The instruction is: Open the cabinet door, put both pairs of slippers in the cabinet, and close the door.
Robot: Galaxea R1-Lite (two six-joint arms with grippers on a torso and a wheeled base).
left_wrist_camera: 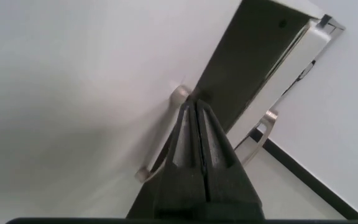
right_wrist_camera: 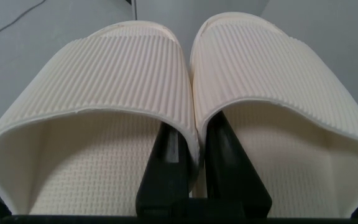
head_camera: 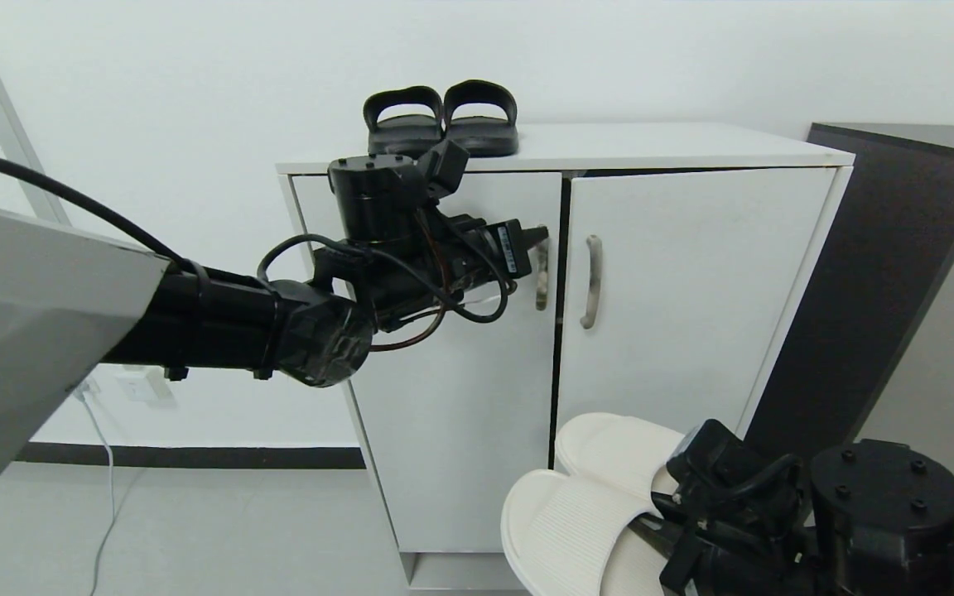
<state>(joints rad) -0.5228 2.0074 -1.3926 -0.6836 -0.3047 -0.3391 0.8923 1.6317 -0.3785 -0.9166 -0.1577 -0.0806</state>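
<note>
A white two-door cabinet (head_camera: 692,147) stands against the wall, with a narrow dark gap between its doors. Black slippers (head_camera: 442,120) sit side by side on its top. My left gripper (head_camera: 540,237) is shut, its tips (left_wrist_camera: 194,106) touching the upper end of the left door's metal handle (head_camera: 542,285) (left_wrist_camera: 178,94); the handle is not between the fingers. The right door handle (head_camera: 591,281) hangs free. Low in front of the cabinet, my right gripper (head_camera: 664,517) (right_wrist_camera: 192,134) is shut on the white slippers (head_camera: 585,497) (right_wrist_camera: 123,68), pinching their two inner walls together.
A dark grey cabinet (head_camera: 883,290) stands close against the white one's right side. A wall socket (head_camera: 142,385) with a hanging cable is at the left, above grey floor.
</note>
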